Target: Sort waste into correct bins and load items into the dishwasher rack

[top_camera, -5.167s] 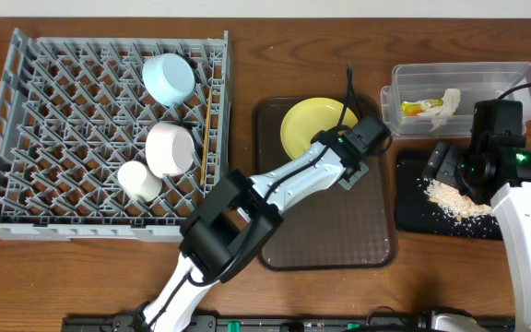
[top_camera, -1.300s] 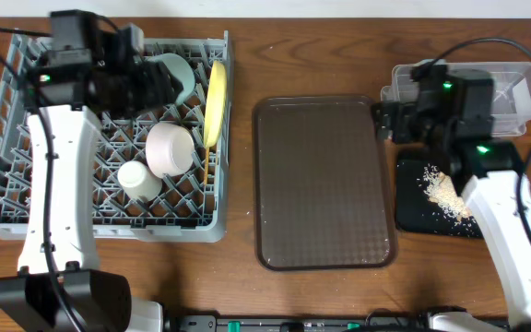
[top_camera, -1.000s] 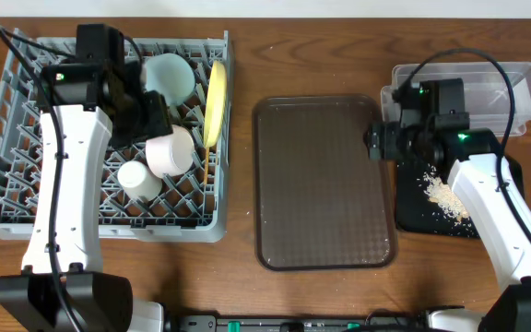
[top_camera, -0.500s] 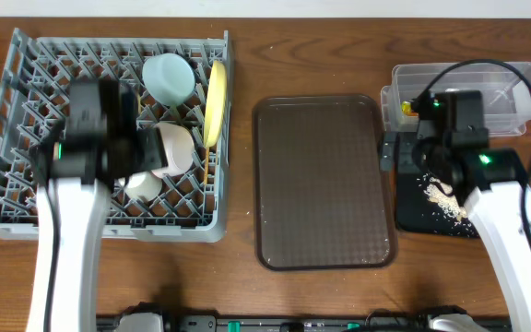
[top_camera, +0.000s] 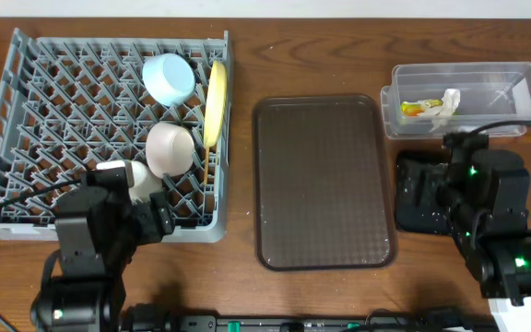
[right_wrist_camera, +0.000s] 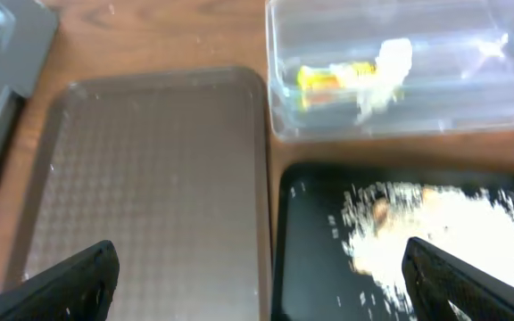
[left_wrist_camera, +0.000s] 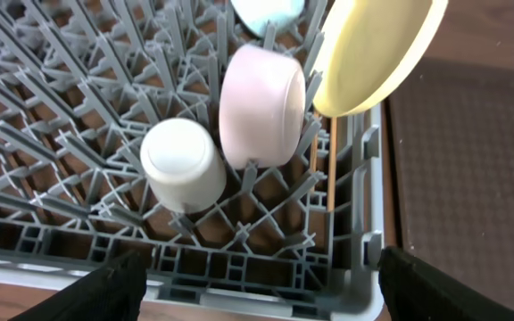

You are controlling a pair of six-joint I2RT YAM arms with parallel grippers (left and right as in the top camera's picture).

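Observation:
The grey dishwasher rack (top_camera: 26, 111) holds the light blue bowl (top_camera: 169, 78), the yellow plate (top_camera: 214, 103) on edge, the white bowl (top_camera: 171, 149) and the small white cup (top_camera: 141, 180). The left wrist view shows the cup (left_wrist_camera: 183, 165), white bowl (left_wrist_camera: 261, 107), plate (left_wrist_camera: 373, 53) and chopsticks (left_wrist_camera: 331, 165) inside the rack wall (left_wrist_camera: 355, 232). My left gripper (left_wrist_camera: 257, 299) is open and empty over the rack's front edge. The clear tub (right_wrist_camera: 400, 125) holds the snack wrapper (right_wrist_camera: 324, 78) and white scrap (right_wrist_camera: 382, 76). Rice (right_wrist_camera: 435, 232) lies in the black tray (right_wrist_camera: 310, 259). My right gripper (right_wrist_camera: 266, 290) is open and empty above the tray's left edge.
The brown serving tray (top_camera: 324, 180) lies bare between the rack and the bins. The clear tub (top_camera: 459, 69) sits at the back right, with the black tray (top_camera: 413, 217) in front of it, partly hidden by my right arm (top_camera: 496, 231). My left arm (top_camera: 90, 249) is at the front left.
Both arms have risen: the left from over the brown tray to over the rack's front edge, the right above the black tray. The yellow plate, once on the brown tray, stands in the rack.

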